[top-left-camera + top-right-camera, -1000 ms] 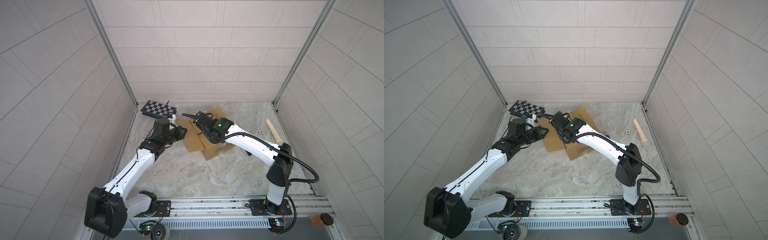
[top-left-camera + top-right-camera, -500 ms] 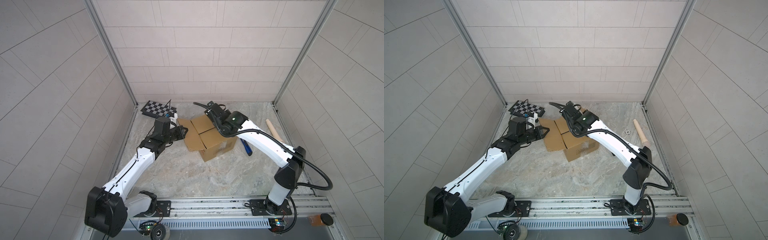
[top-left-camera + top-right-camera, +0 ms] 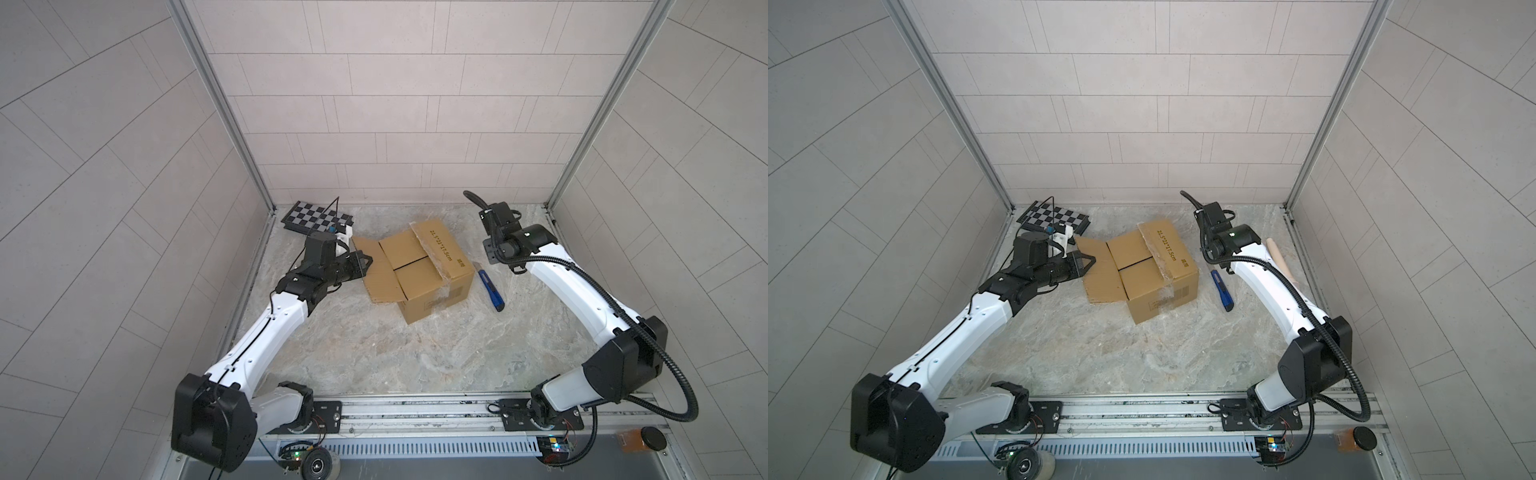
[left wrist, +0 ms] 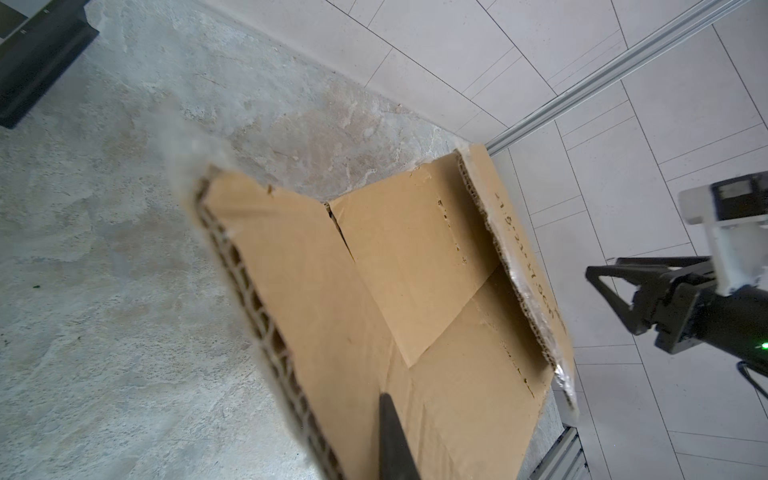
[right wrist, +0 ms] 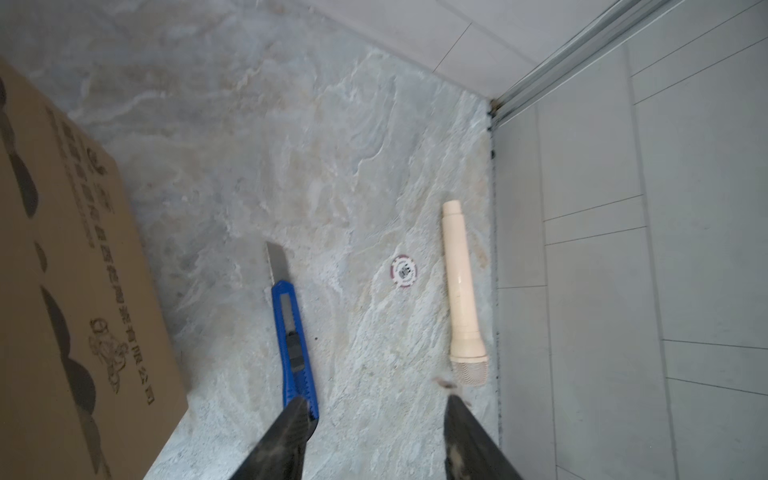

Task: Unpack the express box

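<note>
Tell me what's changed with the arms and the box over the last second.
The right gripper pulled back off the box to the right, open, and now hovers by the blue knife. The left gripper stayed shut on the box's left flap; the box hasn't moved.

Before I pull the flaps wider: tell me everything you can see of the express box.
The express box is a brown corrugated cardboard carton with black print, standing upright on the stone-look floor. Its top seam is open: one outer flap is lifted partway up, its edge pinched in the shut left gripper; the opposite flap, edged with clear tape, stands raised. Both inner flaps are closed.
</note>
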`<state>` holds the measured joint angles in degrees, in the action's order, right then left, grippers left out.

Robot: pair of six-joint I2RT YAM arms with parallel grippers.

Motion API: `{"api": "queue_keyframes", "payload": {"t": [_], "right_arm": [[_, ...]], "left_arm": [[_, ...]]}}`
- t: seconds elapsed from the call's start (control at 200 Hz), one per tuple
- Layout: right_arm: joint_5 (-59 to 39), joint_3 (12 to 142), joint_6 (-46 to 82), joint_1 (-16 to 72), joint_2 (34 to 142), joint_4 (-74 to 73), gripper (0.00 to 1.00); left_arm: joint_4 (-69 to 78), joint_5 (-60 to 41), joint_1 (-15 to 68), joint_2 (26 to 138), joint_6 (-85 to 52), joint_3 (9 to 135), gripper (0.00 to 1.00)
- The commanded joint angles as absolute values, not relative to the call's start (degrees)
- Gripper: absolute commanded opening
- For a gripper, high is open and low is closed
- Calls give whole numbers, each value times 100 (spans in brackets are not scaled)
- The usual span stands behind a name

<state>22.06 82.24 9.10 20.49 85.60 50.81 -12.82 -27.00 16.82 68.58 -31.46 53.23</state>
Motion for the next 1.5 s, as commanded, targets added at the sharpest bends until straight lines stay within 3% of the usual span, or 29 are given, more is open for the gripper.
{"api": "queue_keyframes", "payload": {"t": [0.0, 0.27, 0.521, 0.751, 1.041, 1.497], "right_arm": [[1420, 8462, 1107, 2274, 7975, 4764, 54], [2163, 9512, 1182, 4228, 8360, 5100, 58], [2509, 9906, 1054, 4885, 9685, 5125, 57], [3421, 10093, 981, 4833, 10333, 5395, 56], [3912, 9885, 681, 4205, 9909, 5414, 56], [3354, 8869, 676, 2836, 9050, 5001, 57]], "left_arm": [[-1635, -2787, 1668, 6995, -2859, 5403, 0], [-1546, -2832, 1669, 7097, -2913, 5453, 0], [-1555, -2859, 1670, 7074, -2883, 5460, 0], [-1594, -2859, 1674, 7014, -2848, 5440, 0], [-1679, -2810, 1678, 6944, -2742, 5432, 0], [-1718, -2830, 1670, 6989, -2682, 5415, 0]]}}
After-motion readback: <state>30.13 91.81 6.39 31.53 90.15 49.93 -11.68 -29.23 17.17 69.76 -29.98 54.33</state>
